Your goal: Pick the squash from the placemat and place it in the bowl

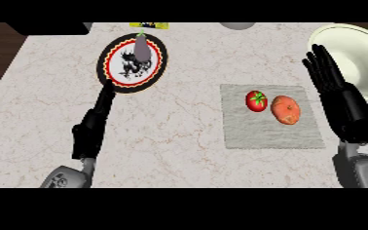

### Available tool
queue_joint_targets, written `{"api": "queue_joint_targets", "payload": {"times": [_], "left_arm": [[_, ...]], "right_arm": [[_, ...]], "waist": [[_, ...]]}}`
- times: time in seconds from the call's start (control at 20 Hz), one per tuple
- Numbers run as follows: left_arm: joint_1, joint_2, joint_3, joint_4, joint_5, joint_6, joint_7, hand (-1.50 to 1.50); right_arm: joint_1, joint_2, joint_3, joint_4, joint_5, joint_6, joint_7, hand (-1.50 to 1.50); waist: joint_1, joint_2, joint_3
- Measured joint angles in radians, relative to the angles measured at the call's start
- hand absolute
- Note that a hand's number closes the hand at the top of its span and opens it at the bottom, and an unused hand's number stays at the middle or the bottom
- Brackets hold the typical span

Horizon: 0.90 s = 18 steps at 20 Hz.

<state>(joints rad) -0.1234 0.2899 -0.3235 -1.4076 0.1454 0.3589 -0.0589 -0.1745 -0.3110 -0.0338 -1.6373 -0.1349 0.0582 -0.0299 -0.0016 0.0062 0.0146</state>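
While the open right hand (336,97) overlaps the edge-cropped bowl (354,41), the squash (286,110) lies on the placemat (269,136); left hand (92,131) open, straight-fingered.

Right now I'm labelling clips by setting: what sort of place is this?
Probably a kitchen counter: a pale marble-look top with a grey placemat holding a tomato and an orange squash, a bowl at the right edge, and a patterned plate.

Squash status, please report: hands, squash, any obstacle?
Both hands open, left hand, right hand. Squash on placemat, untouched. Tomato beside it. Bowl behind right hand.
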Motion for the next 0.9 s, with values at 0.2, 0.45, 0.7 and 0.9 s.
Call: {"api": "queue_joint_targets", "payload": {"times": [0.2,0.45,0.7,0.9], "left_arm": [[-0.020,0.011,-0.013,-0.030,0.006,-0.073,-0.001,0.00],[-0.037,0.039,-0.048,-0.088,0.038,-0.185,0.005,0.00],[-0.052,0.042,-0.038,-0.115,0.072,-0.270,0.041,0.00],[-0.059,0.029,-0.043,-0.120,0.069,-0.287,0.059,0.00]], "right_arm": [[0.014,0.017,-0.073,0.020,-0.011,-0.060,0.000,1.50],[0.065,-0.031,-0.142,0.105,0.127,-0.203,0.029,-1.50],[0.026,0.035,-0.158,0.301,0.161,-0.266,-0.089,-1.50],[-0.007,-0.030,-0.096,0.333,0.279,-0.266,-0.037,-1.50]], "waist": [[-0.001,-0.004,-0.009],[-0.005,0.001,-0.017],[0.005,-0.002,-0.014],[0.008,-0.004,-0.015]]}}
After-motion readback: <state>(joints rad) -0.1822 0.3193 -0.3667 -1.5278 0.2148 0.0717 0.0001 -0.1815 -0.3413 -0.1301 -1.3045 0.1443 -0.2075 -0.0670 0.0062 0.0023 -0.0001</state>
